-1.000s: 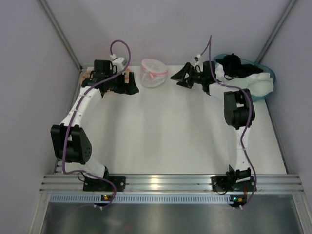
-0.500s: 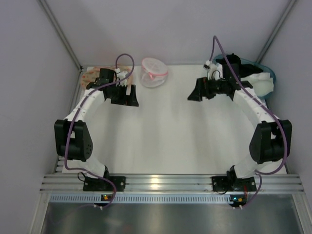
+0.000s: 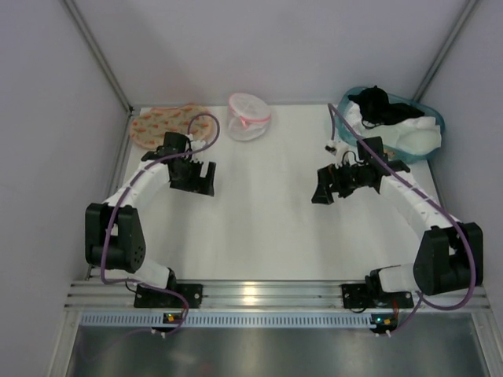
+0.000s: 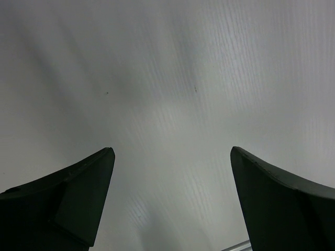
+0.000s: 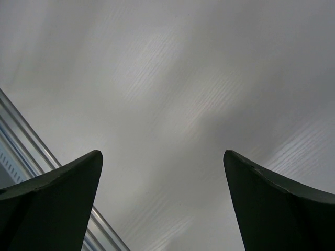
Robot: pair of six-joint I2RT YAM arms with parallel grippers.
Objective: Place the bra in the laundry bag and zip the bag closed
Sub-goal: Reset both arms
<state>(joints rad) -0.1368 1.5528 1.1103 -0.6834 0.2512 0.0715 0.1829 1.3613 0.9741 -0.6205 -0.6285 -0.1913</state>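
Top external view: left gripper [image 3: 196, 181] and right gripper [image 3: 327, 188] poised over the bare middle of the table [image 3: 259, 228], well apart from each other and from all cloth.

Left wrist view: fingers [image 4: 63, 204] spread wide, only table surface between them. Right wrist view: fingers [image 5: 52, 204] likewise spread, nothing held.

Laundry bag [image 3: 248, 116] at the far edge, centre: a small white mesh dome with a pink zip line across it. Too small to tell whether zipped or gaping, or whether anything is inside.

Patterned piece [image 3: 161, 124] flat in the far left corner, near the bag but not touching it; by its two-lobed outline probably the bra, though not certain. Basket [image 3: 428, 118] in the far right corner, heaped with black and white garments [image 3: 385, 106]; possibly another bra among them, not to be made out.

Step in hand, as judged: arms between actions, nothing grasped. If the patterned piece is indeed the bra, loading outstanding, calling for a pinch at its edge by the left gripper and a hold on the bag's mouth by the right. If the bra lies inside the bag, only a check of the zip needed. Not settled by these views.
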